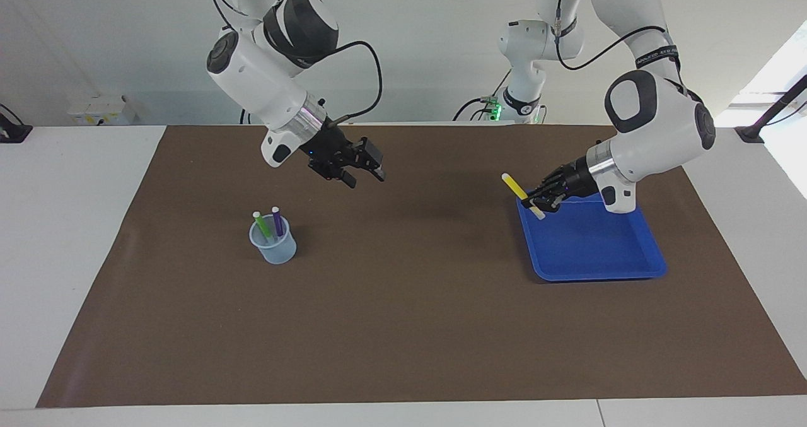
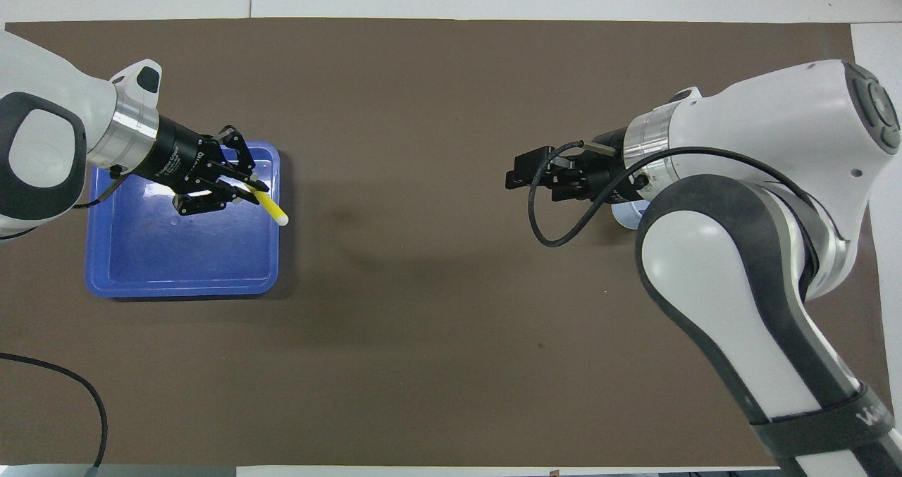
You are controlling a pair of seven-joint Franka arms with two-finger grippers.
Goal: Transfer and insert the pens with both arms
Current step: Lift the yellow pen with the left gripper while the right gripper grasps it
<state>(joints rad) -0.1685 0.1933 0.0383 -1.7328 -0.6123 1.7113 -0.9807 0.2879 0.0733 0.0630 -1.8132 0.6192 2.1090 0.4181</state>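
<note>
My left gripper [image 1: 534, 201] [image 2: 254, 187] is shut on the yellow pen [image 1: 514, 186] [image 2: 271, 208]. It holds the pen tilted in the air over the edge of the blue tray [image 1: 586, 250] [image 2: 176, 258] that faces the table's middle. The green pen [image 1: 261, 225] and the purple pen [image 1: 277, 221] stand in a pale translucent cup [image 1: 272, 245] toward the right arm's end. My right gripper [image 1: 364, 171] [image 2: 518, 177] is open and empty, raised over the brown mat beside the cup. In the overhead view the right arm hides most of the cup [image 2: 627, 214] and both pens in it.
A brown mat [image 1: 403, 326] [image 2: 423, 322] covers most of the white table. The left arm's white base, with a green light [image 1: 520, 93], stands at the table's edge nearest the robots. A black cable [image 2: 70, 392] lies by the left arm's base.
</note>
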